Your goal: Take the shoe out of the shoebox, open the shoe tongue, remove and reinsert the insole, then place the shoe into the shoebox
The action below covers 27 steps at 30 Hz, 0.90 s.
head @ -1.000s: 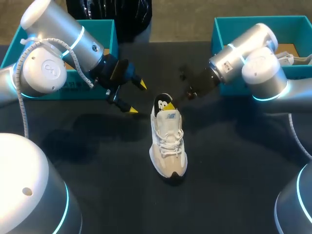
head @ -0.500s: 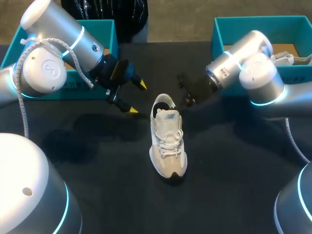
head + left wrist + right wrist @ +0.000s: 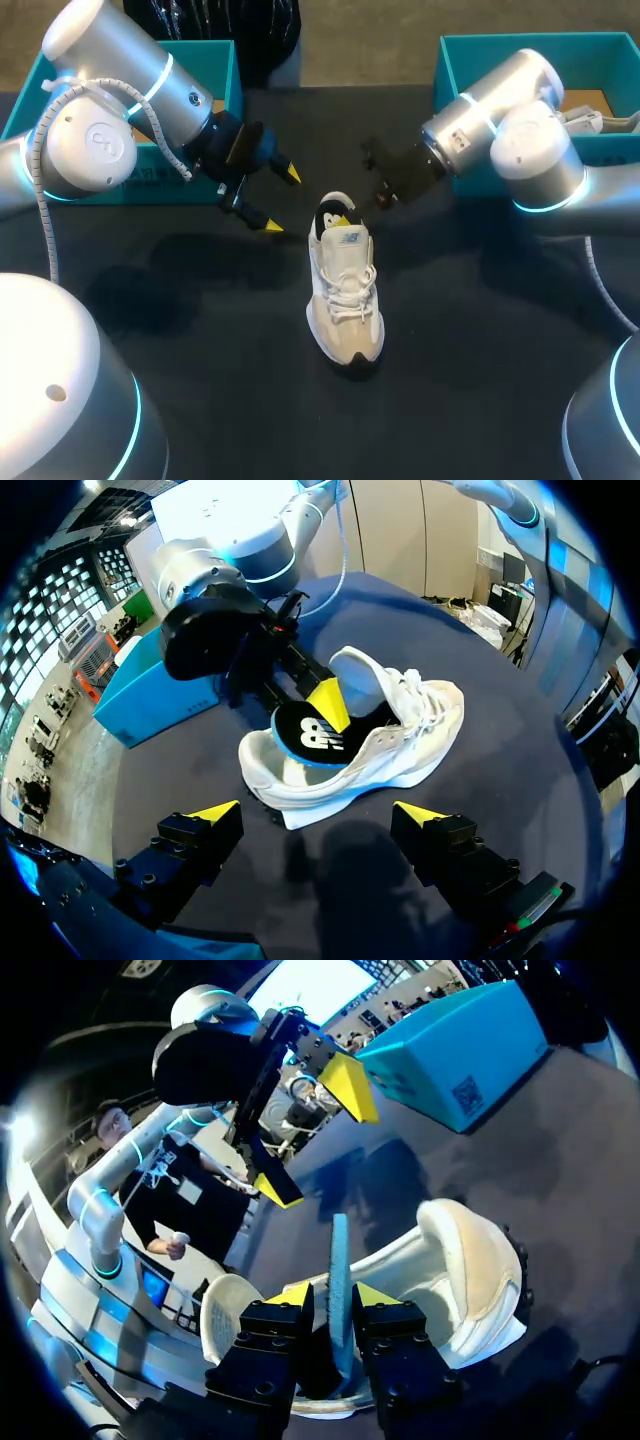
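A white shoe (image 3: 345,300) lies on the black table, toe toward me. Its black insole (image 3: 330,215) with a blue edge sticks up out of the heel opening (image 3: 305,735). My right gripper (image 3: 343,213) reaches into that opening from the right. In the right wrist view the insole's edge (image 3: 339,1260) stands between the yellow tips of my right gripper (image 3: 332,1298), with a small gap beside it, so the gripper is open. My left gripper (image 3: 280,199) hangs wide open to the shoe's left, clear of it (image 3: 318,812), holding nothing.
A teal shoebox (image 3: 215,60) stands at the back left behind my left arm. A second teal box (image 3: 500,50) is at the back right behind my right arm. Bare black tabletop lies around the shoe's toe.
My right gripper pushed the insole deeper into the shoe's heel, then came back up a little with its fingers parted around the insole. The left arm and the shoe have stayed put.
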{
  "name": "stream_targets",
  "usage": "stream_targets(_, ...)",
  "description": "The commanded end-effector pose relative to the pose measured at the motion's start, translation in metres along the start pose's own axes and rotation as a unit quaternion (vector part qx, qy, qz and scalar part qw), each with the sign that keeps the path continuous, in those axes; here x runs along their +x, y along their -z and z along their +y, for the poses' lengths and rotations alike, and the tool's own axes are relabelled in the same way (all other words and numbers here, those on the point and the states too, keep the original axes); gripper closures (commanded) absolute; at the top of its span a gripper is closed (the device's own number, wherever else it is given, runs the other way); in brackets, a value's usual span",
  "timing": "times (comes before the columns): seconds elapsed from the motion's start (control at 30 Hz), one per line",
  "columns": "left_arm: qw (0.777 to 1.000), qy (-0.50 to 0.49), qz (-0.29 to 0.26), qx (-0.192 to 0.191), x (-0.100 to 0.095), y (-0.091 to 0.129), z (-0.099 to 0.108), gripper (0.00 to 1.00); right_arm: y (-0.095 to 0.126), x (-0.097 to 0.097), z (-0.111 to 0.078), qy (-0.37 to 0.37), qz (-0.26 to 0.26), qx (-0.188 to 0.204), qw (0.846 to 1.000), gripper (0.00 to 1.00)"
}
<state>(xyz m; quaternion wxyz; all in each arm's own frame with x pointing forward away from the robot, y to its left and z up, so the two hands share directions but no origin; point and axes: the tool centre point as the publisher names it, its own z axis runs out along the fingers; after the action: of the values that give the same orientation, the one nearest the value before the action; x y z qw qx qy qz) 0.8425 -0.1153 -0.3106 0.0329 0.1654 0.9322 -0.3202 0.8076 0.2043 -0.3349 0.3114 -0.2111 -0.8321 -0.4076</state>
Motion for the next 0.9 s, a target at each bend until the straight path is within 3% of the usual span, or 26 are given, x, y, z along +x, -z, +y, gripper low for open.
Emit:
stream_targets(0.03, 1.000, 0.000, 0.000, -0.002, 0.001, 0.000, 0.000, 0.00, 0.002, 0.006, 0.003, 0.001, -0.006, 0.004, 1.000, 0.68)
stream_targets(0.3, 1.000, 0.000, 0.000, -0.002, 0.001, 0.000, 0.000, 0.00, 0.010, 0.009, 0.012, 0.016, -0.025, 0.003, 1.000, 0.60)
stream_targets(0.7, 1.000, 0.000, 0.000, -0.002, 0.001, 0.000, 0.000, 0.00, 0.023, 0.010, 0.034, 0.047, -0.043, 0.002, 0.998, 0.60)
stream_targets(0.9, 1.000, 0.000, 0.000, -0.002, 0.001, 0.000, 0.000, 0.00, 0.032, -0.001, 0.046, 0.068, -0.053, -0.024, 0.996, 0.61)
